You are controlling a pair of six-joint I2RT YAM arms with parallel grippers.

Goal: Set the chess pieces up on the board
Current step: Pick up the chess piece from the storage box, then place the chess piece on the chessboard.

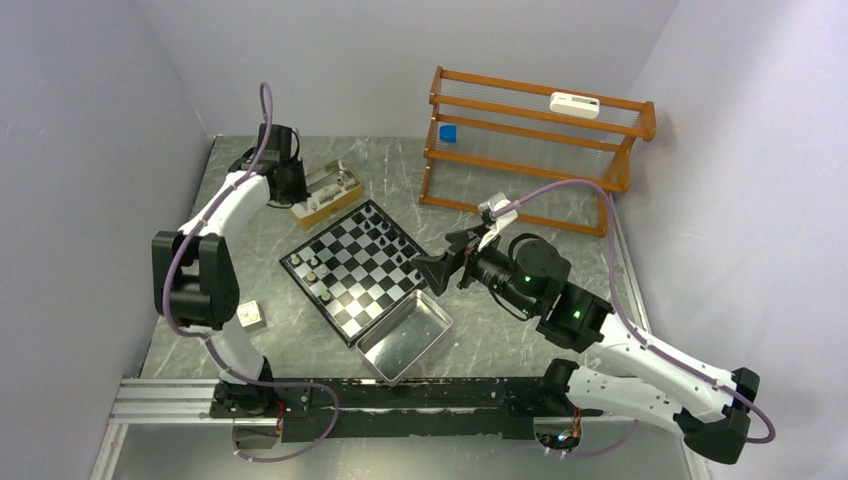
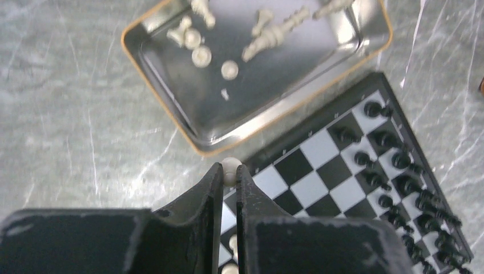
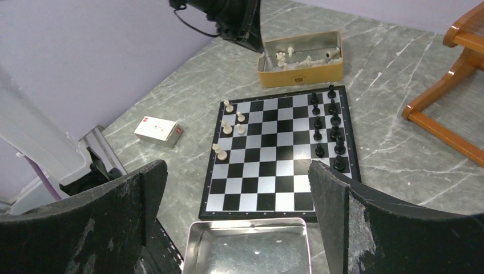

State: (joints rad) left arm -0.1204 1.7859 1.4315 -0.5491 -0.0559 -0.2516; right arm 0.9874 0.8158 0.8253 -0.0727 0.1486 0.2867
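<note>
Left wrist view: the left gripper point(image 2: 229, 171) is clamped on a white piece point(image 2: 230, 166), hanging between the gold box point(image 2: 285, 80) and the board point(image 2: 311, 188) toward the far left corner of the table point(image 1: 480, 340), likely carrying it to its square. Right gripper point(image 3: 236, 171) gapes wide, idle, mid-table.

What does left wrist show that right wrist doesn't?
Left wrist only: the left tool shut on a small cream chess piece.

Right wrist only: the right tool wide open, the shiny rectangular metal tray, the small white box with a red end, and the orange wooden rack.

Both: the checkered black-and-white chessboard, the black pieces lined up on it, and the gold-coloured box holding loose cream pieces.
</note>
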